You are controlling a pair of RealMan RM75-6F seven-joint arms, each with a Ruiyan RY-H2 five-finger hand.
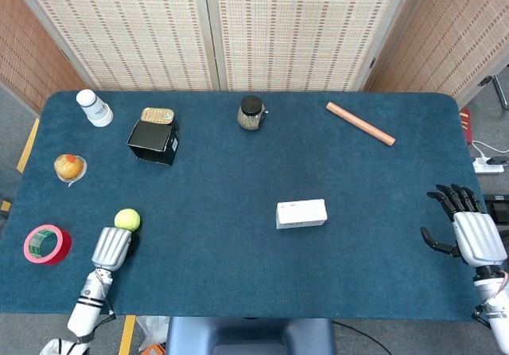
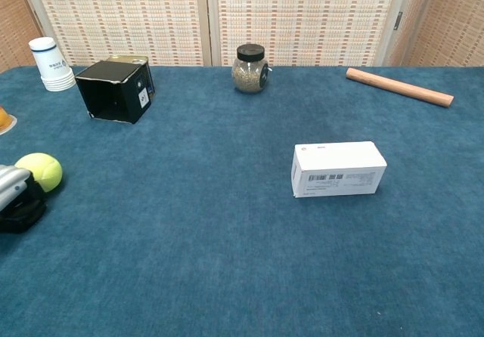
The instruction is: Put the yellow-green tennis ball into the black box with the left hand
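The yellow-green tennis ball point(image 1: 127, 220) lies at the table's front left, also seen as the ball point(image 2: 39, 172) at the left edge of the chest view. My left hand point(image 1: 112, 248) is right on the near side of it, silver back up, its front end against the ball. The fingers are curled under the hand point(image 2: 17, 195), and they do not hold the ball. The black box point(image 1: 153, 142) stands at the back left, well beyond the ball, and its open side shows in the chest view point(image 2: 116, 91). My right hand point(image 1: 468, 232) hovers at the table's right edge, fingers spread, holding nothing.
A red tape roll point(image 1: 46, 243) and a wrapped orange point(image 1: 69, 167) lie left of the ball. A tin point(image 1: 157, 115) and a stack of white paper cups stand by the box. A jar point(image 1: 250, 113), a wooden rod point(image 1: 359, 123) and a white carton point(image 1: 301, 212) are further right.
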